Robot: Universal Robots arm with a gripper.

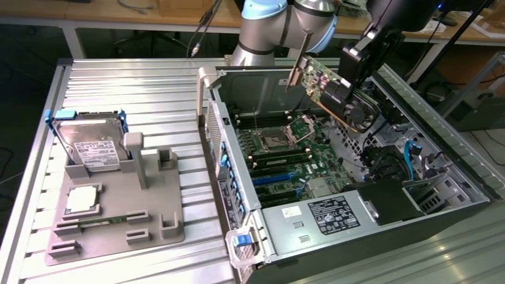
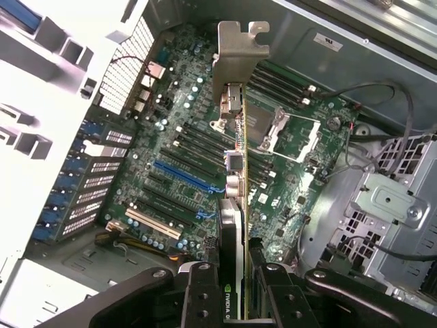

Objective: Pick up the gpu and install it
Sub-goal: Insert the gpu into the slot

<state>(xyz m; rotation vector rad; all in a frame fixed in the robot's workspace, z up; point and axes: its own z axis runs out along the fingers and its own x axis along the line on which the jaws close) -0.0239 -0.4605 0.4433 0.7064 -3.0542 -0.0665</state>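
gpu (image 1: 332,92) hangs tilted in the air over the open computer case (image 1: 236,77), above the motherboard (image 1: 292,160), touching nothing below. gripper (image 1: 355,65) is clamped on the card's far end, fingers pressed on both faces. in the wrist view the gpu (image 2: 234,178) shows edge-on, its metal bracket away from the gripper (image 2: 235,280). hard drive (image 1: 91,148) stands in the grey holder (image 1: 118,228), well apart at the exterior view's left.
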